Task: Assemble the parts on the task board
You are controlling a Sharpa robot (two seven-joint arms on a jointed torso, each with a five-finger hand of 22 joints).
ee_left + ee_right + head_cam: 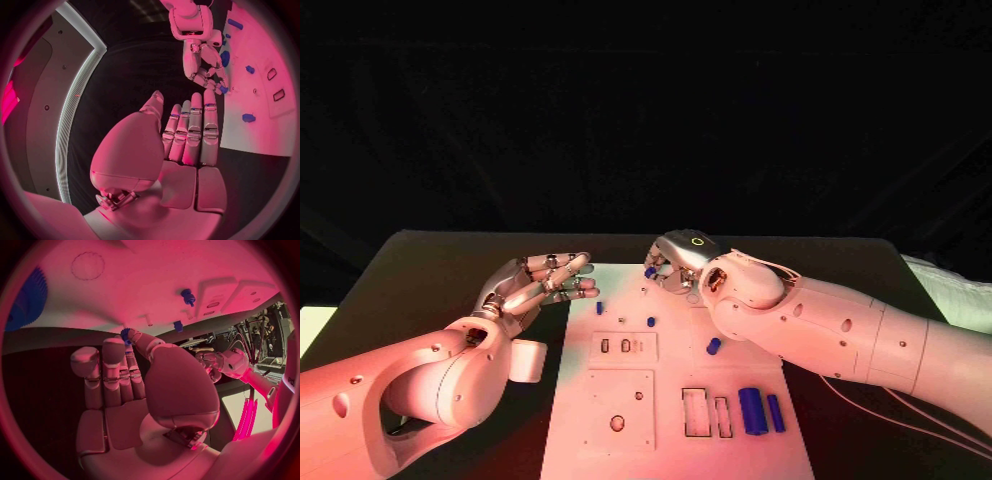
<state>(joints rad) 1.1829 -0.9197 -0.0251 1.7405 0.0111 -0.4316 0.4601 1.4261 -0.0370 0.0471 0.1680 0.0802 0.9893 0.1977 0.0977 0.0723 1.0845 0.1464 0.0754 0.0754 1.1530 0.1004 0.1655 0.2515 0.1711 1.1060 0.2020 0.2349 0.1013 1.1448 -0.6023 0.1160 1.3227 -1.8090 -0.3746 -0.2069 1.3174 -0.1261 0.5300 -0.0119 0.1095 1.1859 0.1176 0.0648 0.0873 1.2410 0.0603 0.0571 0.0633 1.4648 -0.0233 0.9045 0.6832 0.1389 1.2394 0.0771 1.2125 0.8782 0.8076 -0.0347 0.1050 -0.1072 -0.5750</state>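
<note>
Right hand (pixel 678 268) pinches small blue part (pixel 651 271) over task board (pixel 668 420) far edge.

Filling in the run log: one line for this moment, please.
right hand: pinches small blue part above task board far end | left hand: holds nothing, beside board

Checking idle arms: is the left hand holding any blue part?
No, the left hand hovers beside the task board with straight fingers and nothing in them.
</note>
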